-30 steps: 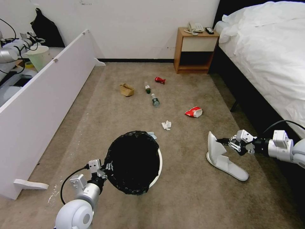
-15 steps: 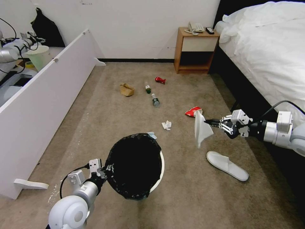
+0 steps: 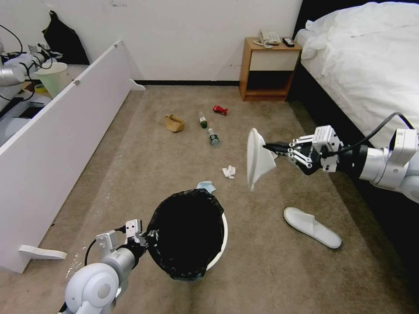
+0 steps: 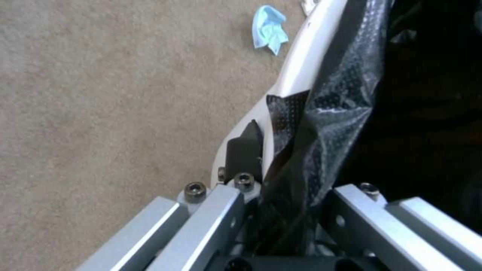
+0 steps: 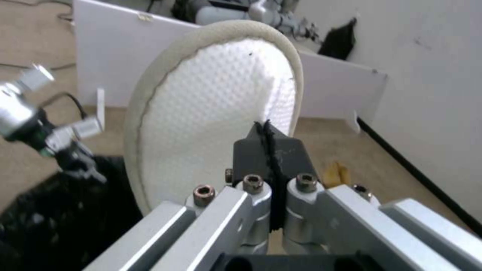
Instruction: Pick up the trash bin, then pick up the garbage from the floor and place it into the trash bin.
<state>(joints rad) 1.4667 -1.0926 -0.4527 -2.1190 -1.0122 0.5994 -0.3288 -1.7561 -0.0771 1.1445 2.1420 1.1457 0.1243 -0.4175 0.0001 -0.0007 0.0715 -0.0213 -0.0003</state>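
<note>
— What sits at the left gripper [image 4: 281,180]?
— Trash bin [image 4: 301,64]: white rim, black bag [image 4: 331,113] folded over it, clamped between the fingers [image 4: 243,150], one outside the wall.
— Beyond it?
— Blue mask [image 4: 269,29], crumpled on tan carpet [image 4: 100,94], just beside the bin's outer wall, ahead of the fingertips.

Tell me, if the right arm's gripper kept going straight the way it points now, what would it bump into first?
The right gripper, shut on a white slipper, points across the room toward the white board. Nothing seems to stand in between; the trash bin sits lower, though depth is hard to judge.
</note>
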